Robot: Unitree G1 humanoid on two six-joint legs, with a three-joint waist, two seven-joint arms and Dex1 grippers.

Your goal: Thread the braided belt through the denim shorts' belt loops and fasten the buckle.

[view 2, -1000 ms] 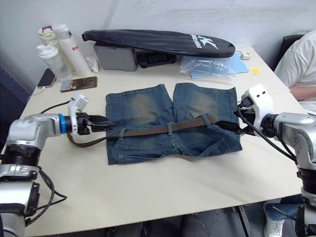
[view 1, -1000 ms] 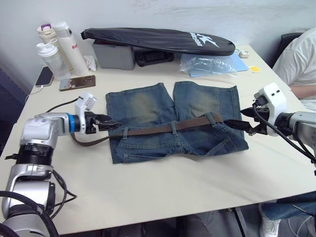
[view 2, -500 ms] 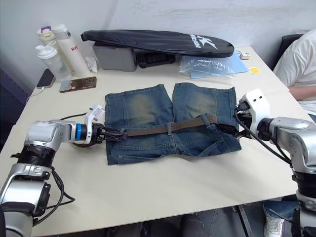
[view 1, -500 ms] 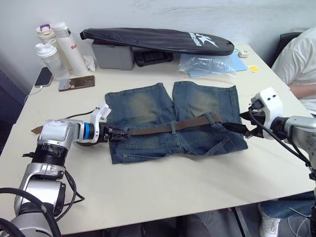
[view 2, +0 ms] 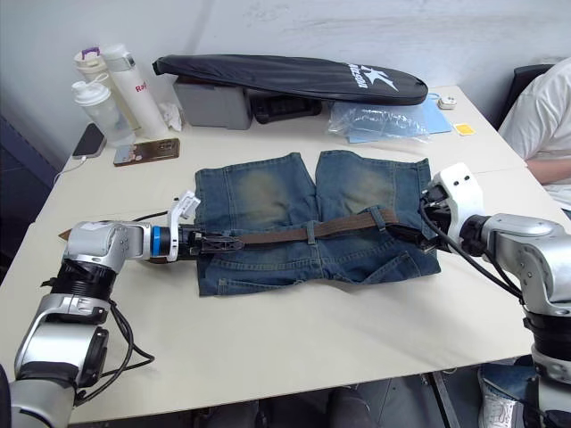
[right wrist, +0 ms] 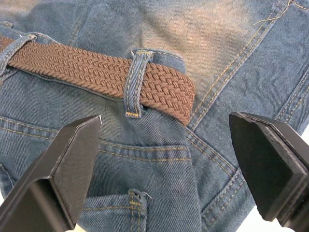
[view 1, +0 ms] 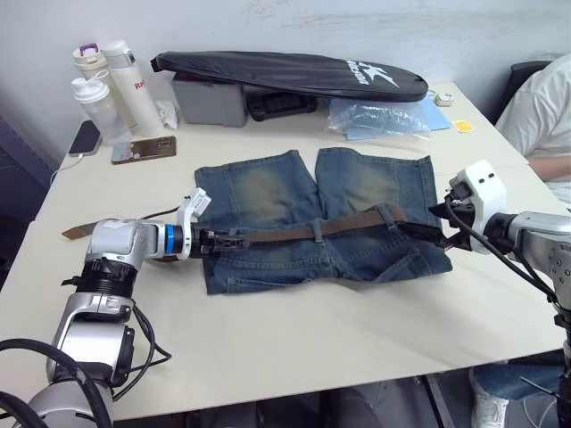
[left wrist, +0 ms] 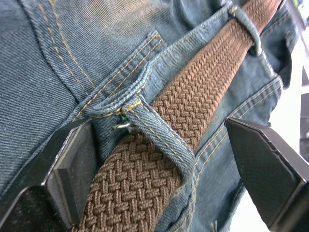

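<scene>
Both hands are released: the left hand (left wrist: pixel 159 159) straddles the belt (left wrist: pixel 193 106) at the shorts' (view 1: pixel 268 192) edge, the right hand (right wrist: pixel 166 159) hovers.

A long black bag (view 1: pixel 285 74) lies across a grey box (view 1: pixel 210 98) at twelve o'clock. Bottles (view 1: pixel 105 82) and two phones (view 1: pixel 143 149) sit at ten; a plastic bag (view 1: pixel 379 118) at one.

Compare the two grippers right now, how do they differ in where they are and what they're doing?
The left gripper sits at the waistband's left end, its open fingers straddling the braided belt at a belt loop. The right gripper hovers at the right end of the denim shorts, near the belt's end, with only denim between its fingers. Both are open, gripping nothing.
</scene>
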